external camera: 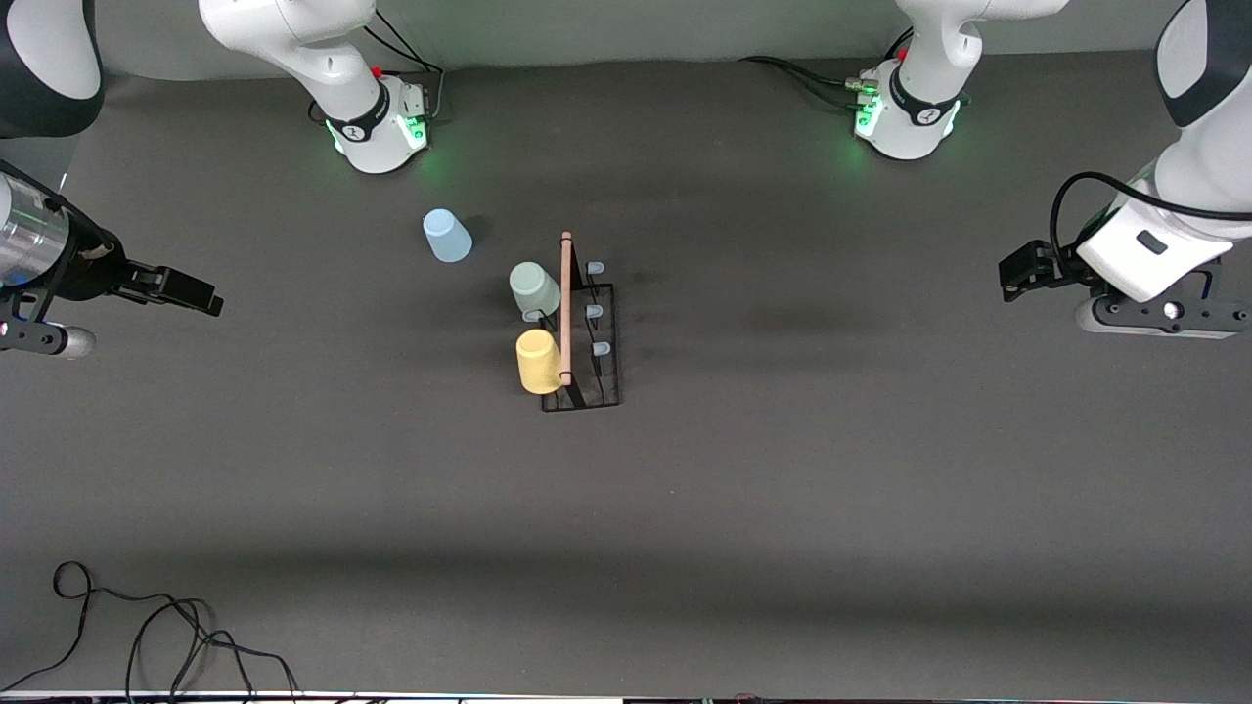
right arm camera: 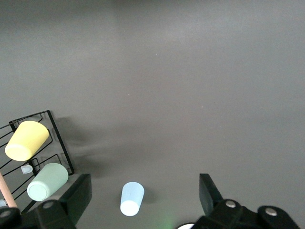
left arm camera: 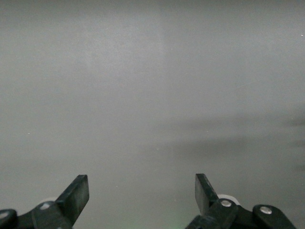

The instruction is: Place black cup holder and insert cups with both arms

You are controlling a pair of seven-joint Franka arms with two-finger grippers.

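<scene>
Rack (external camera: 587,337) at table centre, where we see yellow cup (external camera: 537,361) and grey-green cup (external camera: 534,287) on its pegs, blue cup (external camera: 447,236) standing beside it; left gripper (external camera: 1017,271) and right gripper (external camera: 191,290) both gape empty over the table's ends

Black wire cup holder (external camera: 597,376) upright mid-table, yellow cup (external camera: 537,362) and grey-green cup (external camera: 534,287) on 2 pegs, light blue cup (external camera: 447,237) upside-down on table nearby toward right arm's base.

Both arms have white shells with dark grey joints, and round bases lit green with black cables attached. The left claw (external camera: 1017,270) and the right claw (external camera: 201,293) are black, with silver screws at the finger mounts.
</scene>
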